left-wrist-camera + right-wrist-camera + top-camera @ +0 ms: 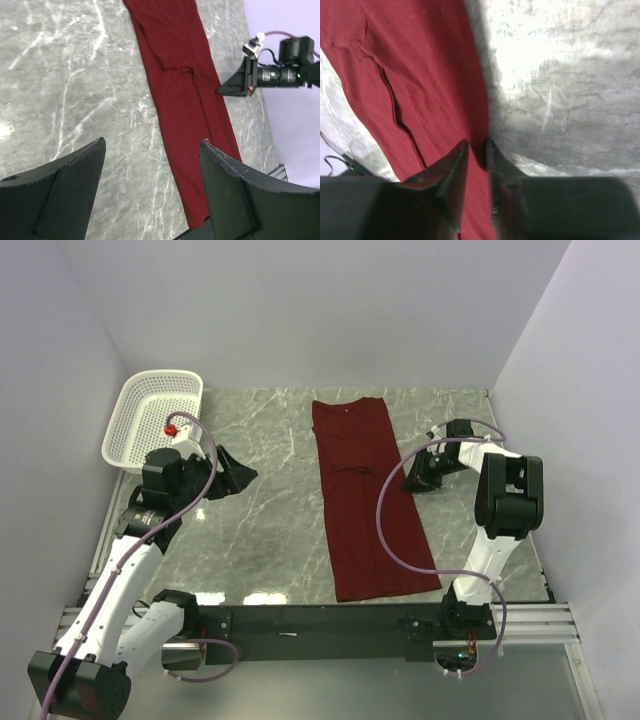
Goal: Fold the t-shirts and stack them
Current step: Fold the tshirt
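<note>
Maroon t-shirt [365,500] lies as a long strip on the marble table [270,530]; left gripper [152,150] stands wide, right gripper [477,145] narrow at the cloth's edge, grip undeterminable.

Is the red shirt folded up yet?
Partly: the t-shirt lies as one long narrow strip, sides folded in, not yet shortened.

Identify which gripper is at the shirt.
The right gripper, tips at the maroon t-shirt; the left gripper hangs open over bare table, well apart.
</note>
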Controlling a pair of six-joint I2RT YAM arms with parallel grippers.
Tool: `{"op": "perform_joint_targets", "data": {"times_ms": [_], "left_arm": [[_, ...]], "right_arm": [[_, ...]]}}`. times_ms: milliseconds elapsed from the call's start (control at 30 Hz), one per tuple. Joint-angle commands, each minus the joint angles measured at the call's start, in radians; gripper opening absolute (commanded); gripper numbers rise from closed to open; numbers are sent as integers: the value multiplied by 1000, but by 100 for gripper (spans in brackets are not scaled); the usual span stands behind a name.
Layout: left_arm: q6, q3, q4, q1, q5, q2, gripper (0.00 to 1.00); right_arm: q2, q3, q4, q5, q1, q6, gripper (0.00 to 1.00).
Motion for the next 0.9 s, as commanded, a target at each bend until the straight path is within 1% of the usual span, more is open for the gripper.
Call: {"op": "perform_joint_targets", "data": {"times_ms": [0, 100, 167, 233, 267, 300, 333, 367, 400, 433, 467, 500, 533, 567, 600, 633, 667, 700, 733, 767, 800, 867], "left_arm": [[39, -9, 60, 1, 91, -5, 81], [62, -9, 81, -2, 167, 12, 81], [50, -20, 98, -11, 184, 31, 81], [24, -25, 110, -34, 172, 89, 81], [-4, -34, 145, -52, 168, 116, 80], [-16, -36, 162, -99, 152, 179, 78], [-29, -40, 188, -123, 103, 211, 77], [-51, -48, 221, -152, 87, 247, 76], [-62, -46, 289, -160, 81, 324, 75], [-76, -40, 320, -164, 69, 366, 72], [-88, -10, 356, -167, 66, 414, 70], [-92, 13, 392, -169, 58, 510, 68], [-96, 42, 405, -170, 43, 558, 67], [-89, 114, 413, -170, 29, 609, 66], [-85, 156, 413, -172, 20, 711, 64], [-81, 200, 402, -172, 10, 763, 61], [-78, 289, 394, -173, 4, 814, 60], [-78, 334, 387, -173, 0, 912, 59], [-79, 378, 362, -173, -5, 958, 58], [-85, 461, 353, -173, 1, 1006, 57], [-90, 499, 345, -172, 7, 1088, 54], [-105, 607, 333, -173, 16, 1164, 53]], "right_arm": [[6, 37, -53, -12, 2, -44, 36], [-26, 31, -57, 0, 1, -70, 45], [-57, 22, -53, 31, -1, -101, 45], [-98, 17, -46, 77, -1, -124, 45], [-113, 11, -36, 132, -1, -166, 45], [-129, 8, -33, 145, -7, -185, 45], [-158, 6, -36, 149, -13, -208, 45], [-173, 8, -52, 145, -21, -261, 45], [-192, 2, -51, 140, -31, -282, 45], [-234, -3, -59, 122, -36, -309, 45], [-262, -20, -65, 103, -36, -376, 45], [-328, -35, -60, 67, -38, -403, 48], [-363, -52, -54, 38, -38, -424, 51], [-397, -76, -54, 11, -34, -464, 53], [-453, -81, -57, -28, -30, -475, 54], [-481, -83, -60, -44, -30, -480, 54], [-504, -86, -60, -65, -27, -477, 55], [-526, -86, -57, -81, -27, -470, 55], [-566, -86, -51, -111, -25, -455, 55], [-581, -87, -50, -130, -25, -441, 56], [-606, -90, -48, -147, -27, -434, 56], [-630, -107, -33, -182, -25, -417, 56]]}}
